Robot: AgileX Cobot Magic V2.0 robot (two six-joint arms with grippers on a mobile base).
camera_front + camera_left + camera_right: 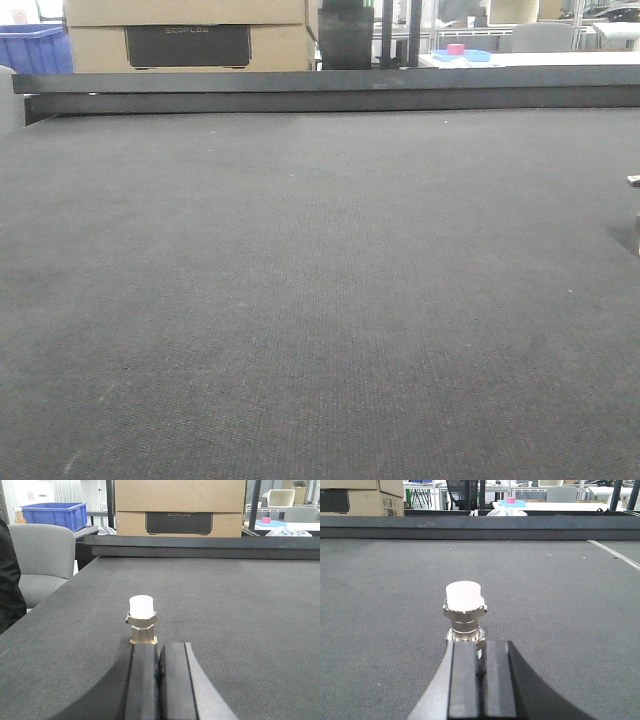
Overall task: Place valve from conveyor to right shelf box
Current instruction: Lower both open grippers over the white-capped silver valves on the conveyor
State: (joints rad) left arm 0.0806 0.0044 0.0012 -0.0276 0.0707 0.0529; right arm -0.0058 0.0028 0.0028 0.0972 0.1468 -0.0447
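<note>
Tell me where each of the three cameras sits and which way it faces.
Front: low over the belt, facing across it to the black rail and cardboard boxes; no arm clearly shows.
Left wrist: behind the left gripper, fingers together, facing an upright brass-looking valve near the belt's left edge.
Right wrist: behind the right gripper, fingers together, a silvery valve upright at its tips.
Shared: all see belt, rail and boxes; whether both wrists see one valve, I cannot tell.

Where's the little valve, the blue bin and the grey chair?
valve point(142, 606): left wrist view, on its white cap.
blue bin point(52, 515): left wrist view, on its front wall.
grey chair point(42, 550): left wrist view, on its backrest.
</note>
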